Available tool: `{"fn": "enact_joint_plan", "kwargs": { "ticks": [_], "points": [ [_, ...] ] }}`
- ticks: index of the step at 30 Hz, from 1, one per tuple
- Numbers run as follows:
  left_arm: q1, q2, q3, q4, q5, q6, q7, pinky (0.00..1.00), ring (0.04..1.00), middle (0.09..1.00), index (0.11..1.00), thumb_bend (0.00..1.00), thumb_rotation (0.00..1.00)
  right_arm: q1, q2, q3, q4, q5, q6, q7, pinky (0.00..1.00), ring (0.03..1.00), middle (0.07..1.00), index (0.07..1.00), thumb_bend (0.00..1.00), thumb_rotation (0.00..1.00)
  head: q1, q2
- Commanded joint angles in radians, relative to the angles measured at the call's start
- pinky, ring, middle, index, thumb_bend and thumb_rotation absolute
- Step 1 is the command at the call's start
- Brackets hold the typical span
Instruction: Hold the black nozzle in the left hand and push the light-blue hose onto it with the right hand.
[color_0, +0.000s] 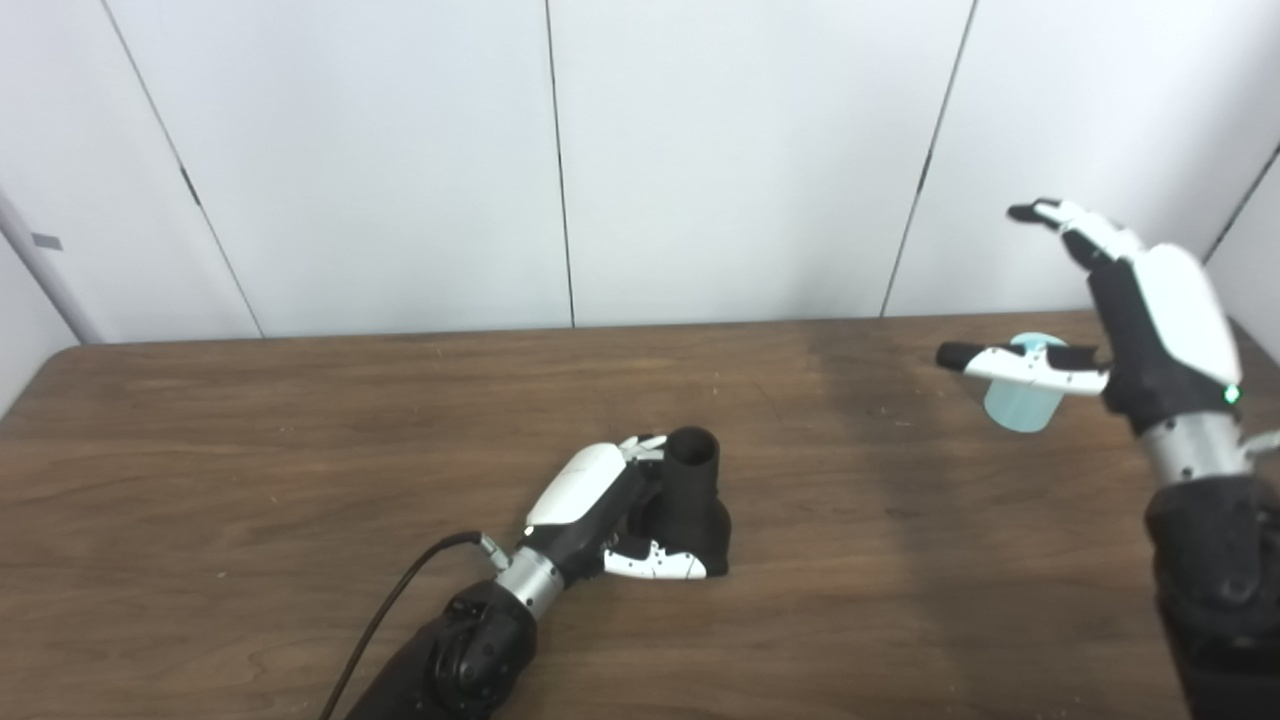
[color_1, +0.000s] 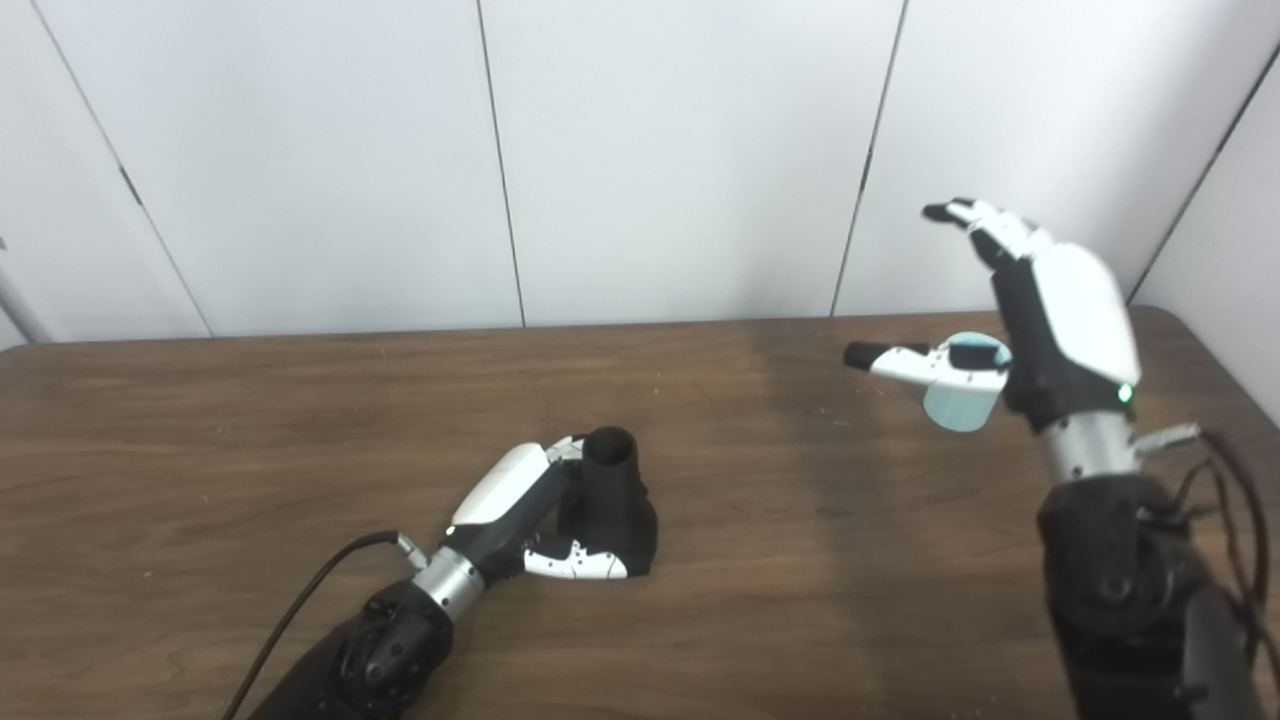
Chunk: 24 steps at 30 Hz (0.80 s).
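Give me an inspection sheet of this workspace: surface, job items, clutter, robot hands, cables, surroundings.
Surface: brown wooden table, a few small specks.
Job's things: black nozzle upright on the table, opening up; light-blue hose, a short piece near the right far edge, partly hidden by the right thumb.
Clutter: nothing seen.
Robot hands: left robot hand wrapped around the nozzle at table level; right robot hand raised, open, fingers spread, in front of the hose; contact cannot be told.
Cables: black cable along the left forearm; wires at the right wrist.
Surroundings: white panelled wall behind the table.
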Motion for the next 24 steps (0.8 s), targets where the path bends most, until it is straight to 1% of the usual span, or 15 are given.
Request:
{"fn": "enact_joint_plan", "kwargs": {
  "ticks": [1,4,6,8,10,11,13,17,18,19,21,23,24],
  "points": [
    [0.133,0.007,-0.024,0.096,0.028,0.014,0.001,0.98,0.908,0.739,0.448,0.48,0.46,-0.085,-0.061,-0.004,0.013,-0.057,0.050,0.035,1.00,0.965,0.929,0.840,0.90,0.52,-0.003,0.002],
    [0.135,0.009,-0.024,0.091,0.027,0.016,-0.011,0.96,0.925,0.739,0.448,0.48,0.46,-0.125,-0.099,-0.003,0.064,-0.076,0.089,0.068,1.00,0.991,0.957,0.850,0.92,0.51,-0.003,0.002],
    [0.136,0.011,-0.023,0.088,0.022,0.015,-0.019,0.96,0.929,0.739,0.449,0.48,0.46,-0.144,-0.117,-0.005,0.110,-0.079,0.083,0.061,1.00,0.994,0.964,0.851,0.93,0.52,-0.005,0.006],
    [0.139,0.014,-0.022,0.085,0.020,0.009,-0.023,0.95,0.930,0.739,0.449,0.49,0.47,-0.162,-0.136,0.003,0.166,-0.097,0.063,0.033,1.00,0.987,0.966,0.853,0.93,0.51,-0.007,0.008],
    [0.141,0.018,-0.022,0.087,0.017,0.000,-0.027,0.94,0.923,0.741,0.458,0.49,0.47,-0.201,-0.172,0.033,0.249,-0.129,0.071,0.047,1.00,0.970,0.953,0.849,0.91,0.51,-0.017,0.010],
    [0.142,0.019,-0.022,0.088,0.017,-0.002,-0.028,0.93,0.920,0.743,0.462,0.49,0.48,-0.214,-0.183,0.043,0.273,-0.136,0.077,0.057,1.00,0.954,0.940,0.846,0.91,0.51,-0.018,0.011],
    [0.143,0.021,-0.021,0.087,0.014,-0.005,-0.032,0.93,0.917,0.744,0.465,0.49,0.48,-0.245,-0.205,0.060,0.341,-0.128,0.072,0.067,0.98,0.921,0.914,0.841,0.90,0.51,-0.021,0.013],
    [0.143,0.017,-0.019,0.079,0.014,0.002,-0.037,0.93,0.914,0.744,0.456,0.48,0.47,-0.291,-0.227,0.089,0.436,-0.108,0.062,0.080,0.87,0.889,0.883,0.831,0.91,0.49,-0.022,0.016],
    [0.144,0.016,-0.019,0.077,0.015,0.003,-0.037,0.93,0.914,0.744,0.456,0.48,0.47,-0.305,-0.230,0.097,0.454,-0.099,0.071,0.102,0.86,0.887,0.881,0.830,0.92,0.48,-0.022,0.016],
    [0.145,0.015,-0.019,0.075,0.016,0.003,-0.036,0.92,0.912,0.743,0.454,0.48,0.47,-0.318,-0.233,0.101,0.468,-0.085,0.086,0.134,0.81,0.878,0.879,0.829,0.96,0.45,-0.023,0.017],
    [0.146,0.015,-0.018,0.075,0.016,0.002,-0.034,0.92,0.908,0.743,0.453,0.48,0.47,-0.339,-0.236,0.105,0.487,-0.068,0.107,0.195,0.71,0.854,0.876,0.829,0.99,0.39,-0.023,0.018],
    [0.145,0.015,-0.017,0.076,0.017,0.000,-0.032,0.92,0.906,0.743,0.452,0.48,0.47,-0.353,-0.232,0.099,0.500,-0.074,0.112,0.258,0.63,0.836,0.875,0.834,1.00,0.35,-0.023,0.019],
    [0.144,0.016,-0.016,0.077,0.018,0.001,-0.031,0.92,0.906,0.743,0.452,0.48,0.47,-0.358,-0.229,0.098,0.502,-0.087,0.112,0.289,0.61,0.833,0.874,0.835,1.00,0.34,-0.023,0.020]
  ]
}}
